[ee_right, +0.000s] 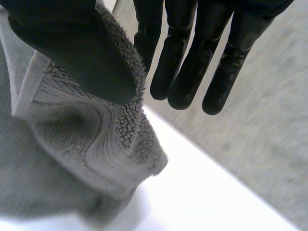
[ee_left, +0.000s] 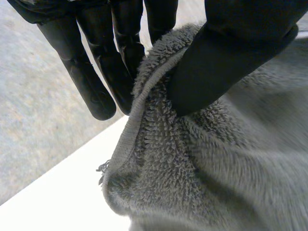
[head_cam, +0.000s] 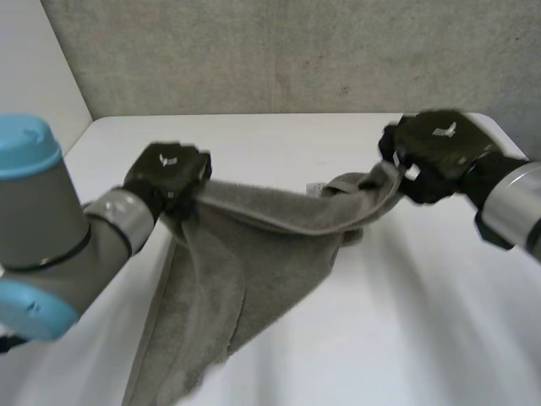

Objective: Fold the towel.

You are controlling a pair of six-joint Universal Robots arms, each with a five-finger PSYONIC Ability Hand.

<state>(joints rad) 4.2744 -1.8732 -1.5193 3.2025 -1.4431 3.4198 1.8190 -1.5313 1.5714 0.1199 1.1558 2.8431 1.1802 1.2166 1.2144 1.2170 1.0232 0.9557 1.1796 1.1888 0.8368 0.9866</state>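
A grey terry towel [head_cam: 254, 254] hangs lifted above the white table [head_cam: 423, 338], stretched between both hands. My left hand [head_cam: 167, 178] grips its left upper corner. In the left wrist view the thumb [ee_left: 226, 62] presses the towel's hem [ee_left: 144, 96] against the fingers [ee_left: 96, 82]. My right hand [head_cam: 435, 152] holds the right upper corner. In the right wrist view the thumb [ee_right: 82, 57] pins a bunched fold of towel [ee_right: 96, 139] against the fingers [ee_right: 192, 67]. The towel's lower part sags to the table near the front edge.
A grey wall [head_cam: 296, 51] stands behind the table's far edge. The table [ee_left: 62, 197] shows beneath the towel in the left wrist view, and the grey wall [ee_right: 269, 144] lies beyond the table's edge in the right wrist view.
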